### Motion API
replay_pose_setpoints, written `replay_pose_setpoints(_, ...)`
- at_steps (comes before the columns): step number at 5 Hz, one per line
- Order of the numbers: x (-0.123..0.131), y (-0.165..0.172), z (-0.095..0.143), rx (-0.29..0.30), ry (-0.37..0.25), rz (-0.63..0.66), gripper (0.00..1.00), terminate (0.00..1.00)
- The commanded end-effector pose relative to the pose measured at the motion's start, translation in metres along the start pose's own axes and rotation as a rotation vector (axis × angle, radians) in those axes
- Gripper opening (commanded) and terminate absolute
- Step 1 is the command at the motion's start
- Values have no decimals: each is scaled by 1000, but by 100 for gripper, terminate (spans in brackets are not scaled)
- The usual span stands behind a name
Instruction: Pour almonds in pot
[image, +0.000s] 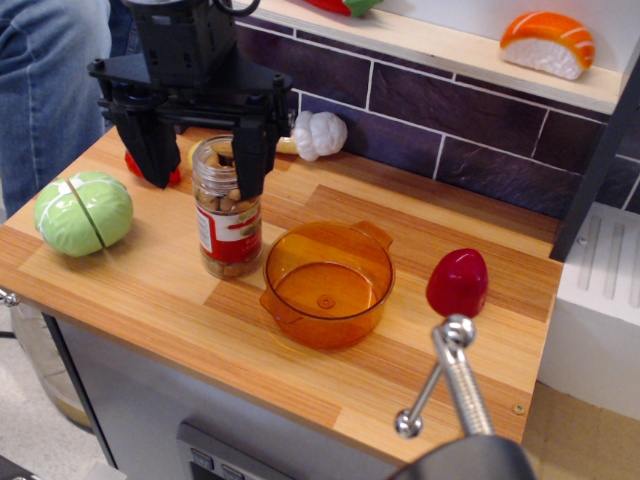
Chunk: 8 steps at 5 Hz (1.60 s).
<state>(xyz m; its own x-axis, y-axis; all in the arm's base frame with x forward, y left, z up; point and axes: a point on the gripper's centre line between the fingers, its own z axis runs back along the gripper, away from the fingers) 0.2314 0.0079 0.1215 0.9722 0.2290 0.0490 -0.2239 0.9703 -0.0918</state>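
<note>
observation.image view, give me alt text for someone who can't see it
A black robot gripper hangs open over an upright clear jar of almonds on a wooden counter, its fingers on either side of the jar's top. An empty orange pot sits just right of the jar, with a green cabbage toy to the left and a red egg toy to the right.

The counter (150, 300) is light wood-grain board with a smooth, slightly satin face, and the wall behind it is dark purple tile (480, 110) with a dull sheen and pale grout. The pot (328, 285) is translucent orange plastic, glossy, with 2 small handles; the jar (228, 210) is clear plastic with a paper-like red-and-white label, showing the matt tan almonds (222, 200) inside. The gripper (200, 180) looks like matt black plastic, the red egg-shaped toy (458, 282) and green cabbage toy (84, 212) are shiny plastic, and the faucet handle (450, 380) is polished metal
</note>
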Motion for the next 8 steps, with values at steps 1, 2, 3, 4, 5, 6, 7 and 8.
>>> replay_pose_setpoints(1,0,0,0,0,0,0,100,0)
replay_pose_setpoints(2,10,6,11,-141,47,116,100,0)
replay_pose_setpoints(3,27,21,21,-305,94,289,100,0)
replay_pose_setpoints(4,45,36,28,-374,179,488,100,0)
replay_pose_setpoints(5,61,52,26,-388,259,648,100,0)
replay_pose_setpoints(6,71,67,21,-360,311,734,100,0)
replay_pose_setpoints(7,69,77,4,-312,376,808,100,0)
replay_pose_setpoints(8,73,80,-13,-268,468,880,100,0)
